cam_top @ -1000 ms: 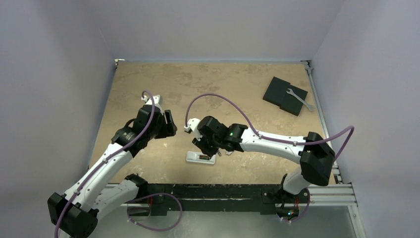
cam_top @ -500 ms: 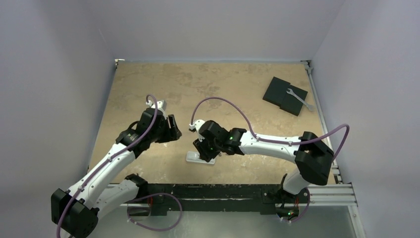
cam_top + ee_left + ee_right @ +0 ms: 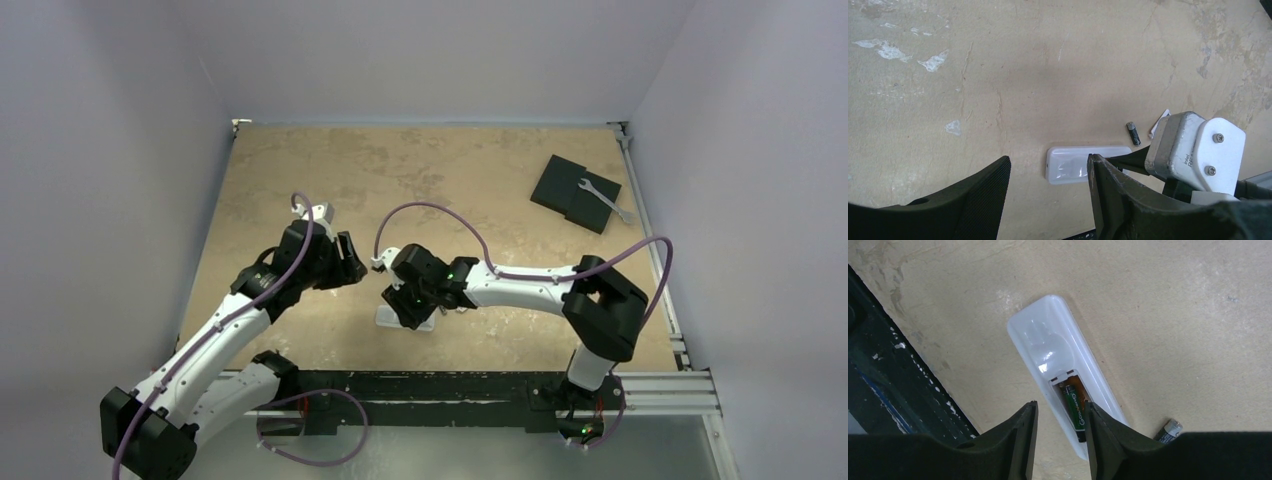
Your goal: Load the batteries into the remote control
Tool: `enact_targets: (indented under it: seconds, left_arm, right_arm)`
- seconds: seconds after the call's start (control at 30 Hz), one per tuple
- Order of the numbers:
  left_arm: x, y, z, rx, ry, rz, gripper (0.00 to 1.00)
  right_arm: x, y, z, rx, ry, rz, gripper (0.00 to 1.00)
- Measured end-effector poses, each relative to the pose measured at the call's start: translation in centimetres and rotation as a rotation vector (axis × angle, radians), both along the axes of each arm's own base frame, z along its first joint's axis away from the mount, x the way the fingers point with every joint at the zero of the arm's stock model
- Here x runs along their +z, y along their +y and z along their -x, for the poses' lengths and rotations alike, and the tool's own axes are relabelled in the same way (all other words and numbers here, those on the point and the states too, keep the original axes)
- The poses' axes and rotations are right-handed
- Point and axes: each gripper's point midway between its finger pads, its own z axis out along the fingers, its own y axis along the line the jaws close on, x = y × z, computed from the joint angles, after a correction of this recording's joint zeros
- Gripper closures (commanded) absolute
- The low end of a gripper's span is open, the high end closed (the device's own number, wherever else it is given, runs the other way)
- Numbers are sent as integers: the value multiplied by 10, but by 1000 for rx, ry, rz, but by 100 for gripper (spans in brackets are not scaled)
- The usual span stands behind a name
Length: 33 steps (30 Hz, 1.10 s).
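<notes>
right gripper [image 3: 1060,412] directly over remote control [image 3: 1048,340], pointing down, fingers apart, gripping nothing. left gripper [image 3: 1048,167] hovers left of and beyond remote control, fingers apart, empty. both arms bent inward.

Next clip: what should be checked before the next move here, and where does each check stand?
1. Remote control lying back-up, battery bay uncovered: ok.
2. First battery in the bay: ok. Whether it is fully seated: cannot tell.
3. Both batteries loaded: not ok. The second battery lies on the table near the remote's end.
4. Right jaws open and holding nothing, standing over the bay: ok.
5. Left jaws open and holding nothing, off the table: ok.
6. Second battery's polarity readable for placement: cannot tell.
</notes>
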Motion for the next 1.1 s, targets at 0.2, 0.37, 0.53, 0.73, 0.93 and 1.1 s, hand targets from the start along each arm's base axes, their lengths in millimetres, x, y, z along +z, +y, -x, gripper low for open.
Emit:
enact_targets:
  seconds: [0.2,0.37,0.53,0.73,0.93,1.1]
  left_arm:
    - [0,0,0,4,2,4,42]
    - [0,0,0,4,2,4,42]
    - [0,0,0,4,2,4,42]
    - [0,0,0,4,2,4,42]
    - [0,0,0,4,2,4,42]
    - [0,0,0,4,1,4,42]
  right_arm:
    - [1,7,-1,30,-2,-8,54]
    - [2,7,-2,38,-7,-8,55]
    - [-1,8,-2,45,-7,0,56]
    - [-8,6,-2,50,1,17,57]
    - [-8,6,-2,58,-2,20,61]
    - [-11,5,-2,65,-1,29,64]
